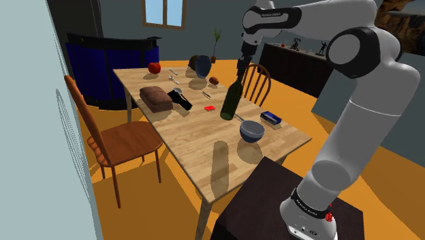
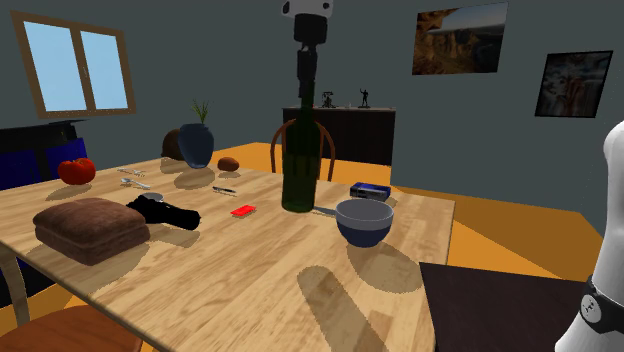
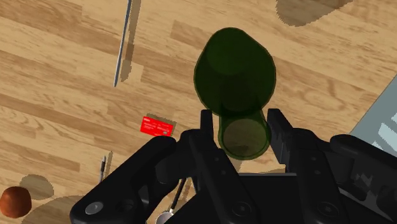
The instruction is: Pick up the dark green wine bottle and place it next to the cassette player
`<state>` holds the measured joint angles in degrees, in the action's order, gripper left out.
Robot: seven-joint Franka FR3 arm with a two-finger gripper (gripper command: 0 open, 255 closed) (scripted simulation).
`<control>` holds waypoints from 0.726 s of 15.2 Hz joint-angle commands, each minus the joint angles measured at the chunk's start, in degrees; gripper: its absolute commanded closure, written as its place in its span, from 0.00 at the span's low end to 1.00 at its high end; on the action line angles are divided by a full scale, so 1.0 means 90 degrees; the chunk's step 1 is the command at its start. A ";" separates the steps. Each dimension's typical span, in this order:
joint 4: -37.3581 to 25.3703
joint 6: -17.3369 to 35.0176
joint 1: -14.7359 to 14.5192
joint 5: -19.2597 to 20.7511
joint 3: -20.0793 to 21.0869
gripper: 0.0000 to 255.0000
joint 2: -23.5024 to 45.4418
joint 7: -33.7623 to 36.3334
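Shoulder view: gripper [image 1: 242, 70] clamped on the dark green wine bottle [image 1: 231, 102] neck, body directly below. Second exterior view: base on or barely off the surface [image 2: 250, 270]. Wrist view: fingers [image 3: 278, 127] pinch the neck squarely. Advice: lift straight, slowly, with no tilt.

Grey walls [image 2: 200, 60], orange floor [image 1: 136, 211], wooden table [image 1: 197, 143], framed window [image 2: 78, 68].

Home dining room: table [image 1: 197, 143], chair [image 1: 126, 142]

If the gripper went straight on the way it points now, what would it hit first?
The dark green wine bottle: the gripper is shut on its neck, its body straight ahead, then probably the table.
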<state>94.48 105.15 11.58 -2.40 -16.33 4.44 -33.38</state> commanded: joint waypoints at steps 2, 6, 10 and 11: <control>0.0226 0.0029 0.0198 0.0001 -0.0172 1.00 -0.0195 -0.0386; 0.0451 0.0050 0.0480 -0.0004 -0.0435 1.00 -0.0390 -0.0938; 0.0549 0.0039 0.0769 -0.0034 -0.0718 1.00 -0.0482 -0.1519; 0.0554 0.0031 0.0843 -0.0048 -0.0792 1.00 -0.0488 -0.1669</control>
<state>99.34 105.59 18.53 -2.80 -22.83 0.34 -47.03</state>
